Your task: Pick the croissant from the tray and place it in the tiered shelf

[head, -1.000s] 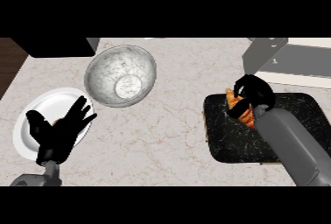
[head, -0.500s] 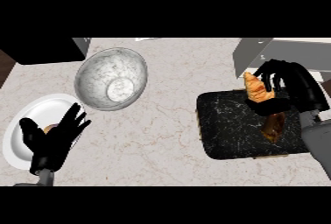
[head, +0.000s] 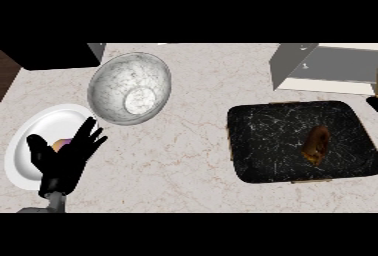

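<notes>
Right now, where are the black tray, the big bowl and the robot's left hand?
black tray (head: 266, 135), head view, bare left part of its surface.
big bowl (head: 111, 90), head view, inner wall.
left hand (head: 63, 157), head view, palm.

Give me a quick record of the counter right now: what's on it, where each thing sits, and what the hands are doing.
tray: black, right side of the counter
on tray: brown pastry, untouched
shelf: grey, behind the tray
bowl: marbled, left of centre
plate: white, far left, small item partly hidden
left hand: open, resting over the plate
right hand: barely visible at right edge

tiered shelf (head: 325, 67) cut by right edge, left hand (head: 63, 157) hiding plate (head: 33, 137) item
</notes>
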Robot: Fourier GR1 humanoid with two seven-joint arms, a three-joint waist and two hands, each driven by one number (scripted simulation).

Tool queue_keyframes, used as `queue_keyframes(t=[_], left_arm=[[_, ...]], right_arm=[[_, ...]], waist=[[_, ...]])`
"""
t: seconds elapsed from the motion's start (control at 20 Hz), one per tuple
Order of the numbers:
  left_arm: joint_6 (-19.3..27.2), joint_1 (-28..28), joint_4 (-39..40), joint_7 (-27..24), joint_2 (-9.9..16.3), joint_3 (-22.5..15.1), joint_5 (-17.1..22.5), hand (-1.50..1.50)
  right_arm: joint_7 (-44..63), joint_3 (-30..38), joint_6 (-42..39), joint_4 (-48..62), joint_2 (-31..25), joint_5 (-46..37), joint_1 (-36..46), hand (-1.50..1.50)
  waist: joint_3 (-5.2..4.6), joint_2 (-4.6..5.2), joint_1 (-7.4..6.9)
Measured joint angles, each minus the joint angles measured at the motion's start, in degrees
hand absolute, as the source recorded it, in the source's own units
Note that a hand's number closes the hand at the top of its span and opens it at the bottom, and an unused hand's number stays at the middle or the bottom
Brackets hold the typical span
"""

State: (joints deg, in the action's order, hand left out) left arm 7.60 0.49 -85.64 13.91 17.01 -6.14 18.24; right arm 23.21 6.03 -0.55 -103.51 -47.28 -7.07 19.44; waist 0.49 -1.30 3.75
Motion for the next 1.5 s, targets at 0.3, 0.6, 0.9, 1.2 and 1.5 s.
queue_keyframes(t=[0.3,0.6,0.9,1.2,1.5], left_arm=[[-0.9,-2.0,1.9,-0.6,-0.7,-0.6,-0.8,0.0],[-2.0,-1.6,1.8,-0.6,-0.8,-1.3,-1.4,0.0],[-2.0,-3.4,4.7,-0.2,-1.4,-0.9,-2.1,0.0],[-1.6,-4.6,6.4,0.5,-1.5,-0.2,-3.3,0.0],[-2.5,-4.3,6.5,1.3,-1.1,0.7,-3.2,0.0]], right_arm=[[4.8,10.8,-4.4,0.7,-5.6,6.9,1.8,1.5],[4.9,15.6,-8.1,10.9,-10.9,9.7,8.5,1.5],[-1.3,14.5,-12.0,24.2,-14.5,8.7,15.6,1.5],[-8.7,9.0,-13.9,35.6,-14.2,3.9,21.9,1.5],[-18.7,5.8,-12.6,49.0,-13.0,-2.7,28.2,1.5]], waist=[[-0.08,0.56,-1.96],[-0.18,1.01,-3.92],[-0.26,1.38,-4.92],[-0.29,1.53,-5.43],[-0.36,1.7,-5.77]])
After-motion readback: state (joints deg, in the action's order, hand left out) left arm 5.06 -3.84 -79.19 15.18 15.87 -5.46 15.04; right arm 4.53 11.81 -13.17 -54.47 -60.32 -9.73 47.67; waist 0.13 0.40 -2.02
